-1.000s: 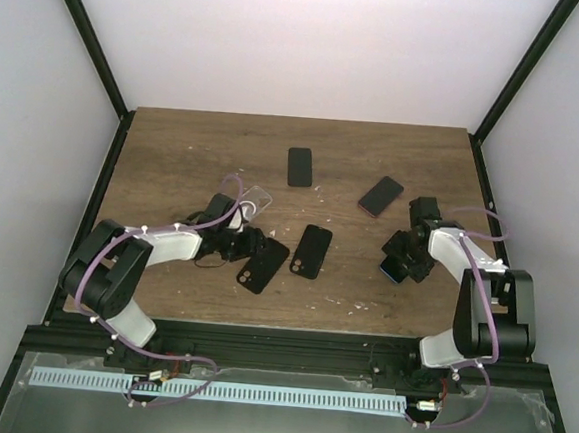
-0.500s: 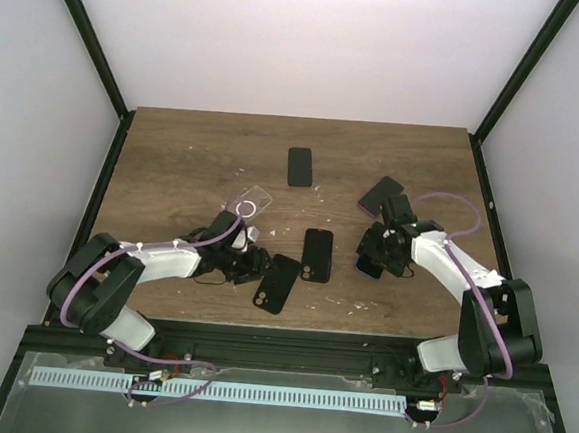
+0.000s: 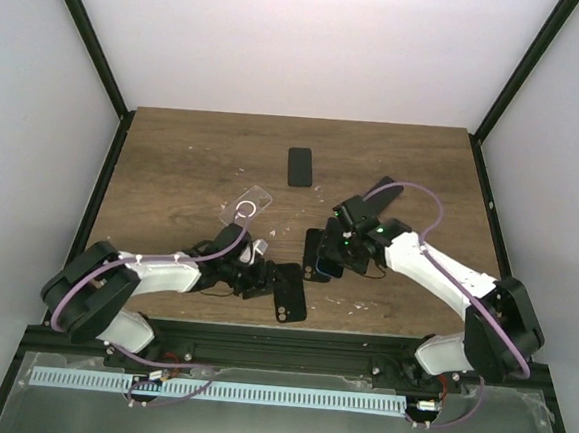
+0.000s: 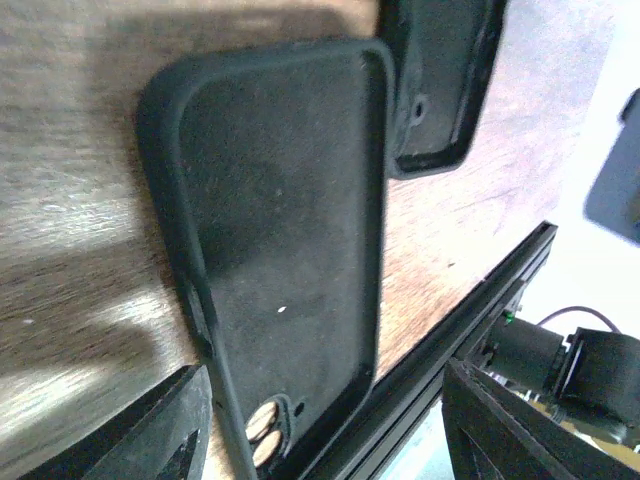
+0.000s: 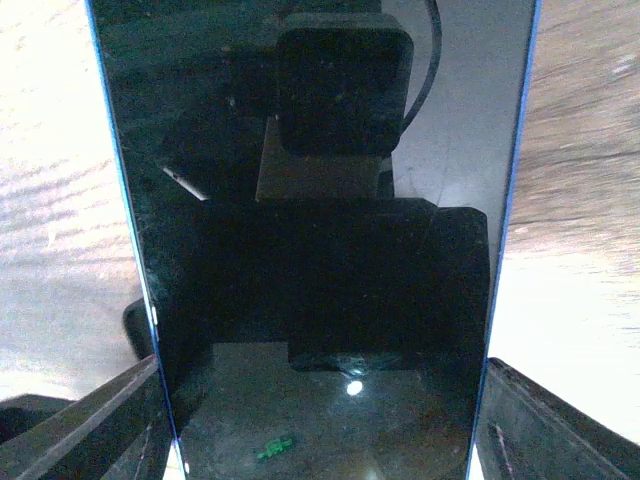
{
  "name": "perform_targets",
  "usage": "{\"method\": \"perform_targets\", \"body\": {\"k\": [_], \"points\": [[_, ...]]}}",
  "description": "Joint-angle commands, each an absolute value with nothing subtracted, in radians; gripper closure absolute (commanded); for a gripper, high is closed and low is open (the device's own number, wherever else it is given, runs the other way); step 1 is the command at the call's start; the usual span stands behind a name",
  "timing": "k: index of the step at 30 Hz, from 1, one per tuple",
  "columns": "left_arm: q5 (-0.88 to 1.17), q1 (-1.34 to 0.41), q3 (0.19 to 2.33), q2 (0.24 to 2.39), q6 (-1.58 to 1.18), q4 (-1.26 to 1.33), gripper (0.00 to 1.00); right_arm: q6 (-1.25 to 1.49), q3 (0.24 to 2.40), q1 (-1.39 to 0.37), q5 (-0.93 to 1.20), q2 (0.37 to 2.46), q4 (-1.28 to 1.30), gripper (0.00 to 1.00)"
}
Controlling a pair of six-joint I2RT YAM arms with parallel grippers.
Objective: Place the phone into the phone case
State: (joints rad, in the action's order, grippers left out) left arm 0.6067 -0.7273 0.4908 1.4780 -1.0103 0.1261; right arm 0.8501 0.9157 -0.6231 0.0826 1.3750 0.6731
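My right gripper (image 3: pixel 341 249) is shut on a black phone with a blue rim (image 5: pixel 320 180); its screen fills the right wrist view between the fingers (image 5: pixel 560 420). It is held above a black phone case (image 3: pixel 314 251) at mid-table. My left gripper (image 3: pixel 260 277) is open and low on the table, straddling a second black phone case (image 3: pixel 289 293). In the left wrist view this case (image 4: pixel 280 230) lies hollow side up, its camera cutout near the jaws. The left finger (image 4: pixel 150 430) is at its edge; the right finger (image 4: pixel 520 420) stands clear of it.
A clear case (image 3: pixel 247 207) lies left of centre. A black phone (image 3: pixel 299 166) lies further back, and another dark phone (image 3: pixel 384 191) shows behind the right arm. The table's front rail (image 4: pixel 460 330) is close to the left gripper's case.
The right arm has swung left with the phone, from the right side to over the middle case. The left gripper has moved right and nearer, and its case has slid with it toward the front edge.
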Motion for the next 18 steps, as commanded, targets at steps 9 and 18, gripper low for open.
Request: {"method": "perform_targets", "body": {"k": [9,18], "points": [[0.483,-0.401,0.422,1.042,-0.867,-0.175,0.04,0.892,1.101,-0.915,0.052,1.597,0.622,0.28],[0.471,-0.281,0.472,0.991,-0.804,-0.342,0.00,0.850,1.119,-0.980,0.071,1.668,0.626,0.28]]}}
